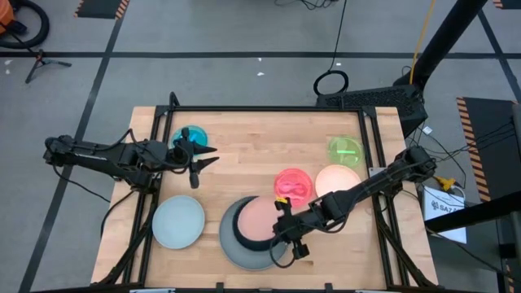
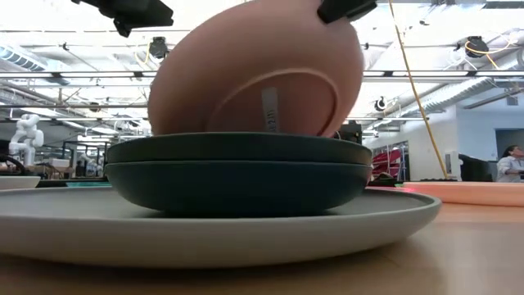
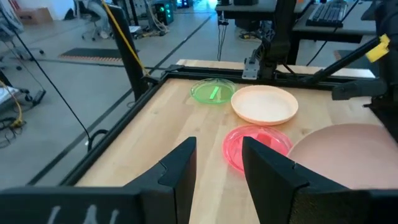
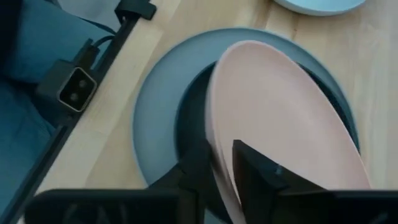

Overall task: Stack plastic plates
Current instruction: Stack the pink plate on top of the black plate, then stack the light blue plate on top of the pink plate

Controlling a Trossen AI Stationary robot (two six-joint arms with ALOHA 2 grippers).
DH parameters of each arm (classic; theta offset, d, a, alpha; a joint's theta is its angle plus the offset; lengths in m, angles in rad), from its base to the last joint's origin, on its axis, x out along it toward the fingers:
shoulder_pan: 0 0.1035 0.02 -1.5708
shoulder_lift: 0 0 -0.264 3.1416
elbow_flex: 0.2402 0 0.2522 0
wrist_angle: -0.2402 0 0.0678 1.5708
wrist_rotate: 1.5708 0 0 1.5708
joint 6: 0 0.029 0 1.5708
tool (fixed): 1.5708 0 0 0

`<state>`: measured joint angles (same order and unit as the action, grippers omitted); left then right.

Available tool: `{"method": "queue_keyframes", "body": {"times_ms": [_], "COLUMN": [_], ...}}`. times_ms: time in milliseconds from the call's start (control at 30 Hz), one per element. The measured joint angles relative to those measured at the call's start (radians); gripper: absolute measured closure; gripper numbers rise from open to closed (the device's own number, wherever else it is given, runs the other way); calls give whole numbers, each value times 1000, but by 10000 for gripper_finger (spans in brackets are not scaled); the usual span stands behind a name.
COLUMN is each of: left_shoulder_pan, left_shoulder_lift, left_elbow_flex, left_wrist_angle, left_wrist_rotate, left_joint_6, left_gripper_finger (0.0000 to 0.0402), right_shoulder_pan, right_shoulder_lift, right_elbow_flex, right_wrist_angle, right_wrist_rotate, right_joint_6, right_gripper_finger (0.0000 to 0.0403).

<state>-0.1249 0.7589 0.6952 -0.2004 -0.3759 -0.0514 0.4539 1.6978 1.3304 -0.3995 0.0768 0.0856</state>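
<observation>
A large grey plate (image 1: 232,248) lies near the table's near edge with two dark navy plates (image 2: 237,176) stacked on it. My right gripper (image 1: 285,225) is shut on a peach-pink plate (image 1: 260,218) tilted over that stack. My left gripper (image 1: 199,160) hovers open beside the small teal plate (image 1: 189,137) at the table's far left and touches nothing. A pale blue plate (image 1: 177,221) lies flat at the near left. A red-pink plate (image 1: 291,185), a cream-peach plate (image 1: 336,181) and a green plate (image 1: 344,150) lie flat on the right. My right gripper pinches the peach-pink plate's rim (image 4: 221,158) on its raised near-right side, one finger on the upper face and one (image 4: 186,180) on the underside. The plate is steeply tilted, its underside (image 2: 270,98) facing the near edge. Its lower rim (image 2: 246,131) rests on the top navy plate.
A black frame rail (image 1: 269,108) runs along the table's far edge and down both sides. Bare wood (image 1: 244,163) lies in the middle between the two arms. Cables and stands are on the floor beyond the table.
</observation>
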Motion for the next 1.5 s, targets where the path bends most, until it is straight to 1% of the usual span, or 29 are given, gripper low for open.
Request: {"method": "queue_keyframes", "body": {"times_ms": [233, 367, 567, 733, 800, 900, 1067, 1167, 1267, 1367, 1500], "left_shoulder_pan": [0, 0, 0, 0, 0, 0, -16, -46, -91, -135, -176], "left_shoulder_lift": [0, 0, 1, 33, 58, 104, 226, 322, 409, 486, 560], "left_elbow_flex": [0, 0, 0, 0, 0, 0, 0, 0, 0, 0, 0], "left_wrist_angle": [-61, -80, -150, -243, -290, -378, -561, -631, -630, -634, -636], "left_wrist_rotate": [0, 0, 0, 0, 4, 46, 202, 300, 383, 387, 402], "left_joint_6": [-96, -147, -243, -361, -412, -485, -576, -563, -470, -367, -288], "left_gripper_finger": [266, 266, 266, 266, 266, 266, 266, 266, 266, 266, 266], "right_shoulder_pan": [1, 1, -4, -9, -9, -9, -9, -9, -9, -9, -9], "right_shoulder_lift": [0, 0, 0, 0, 0, 0, 0, 0, 0, 0, 0], "right_elbow_flex": [0, 0, 0, 0, 0, 0, 0, 0, 0, 0, 0], "right_wrist_angle": [-1, -51, -167, -198, -214, -238, -244, -242, -239, -237, -237], "right_wrist_rotate": [-3, -4, 0, 11, 35, 56, 58, 57, 58, 68, 84], "right_joint_6": [11, 14, 64, 88, 86, 86, 86, 82, 75, 74, 77], "right_gripper_finger": [284, 270, 267, 272, 274, 274, 275, 275, 275, 275, 275]}}
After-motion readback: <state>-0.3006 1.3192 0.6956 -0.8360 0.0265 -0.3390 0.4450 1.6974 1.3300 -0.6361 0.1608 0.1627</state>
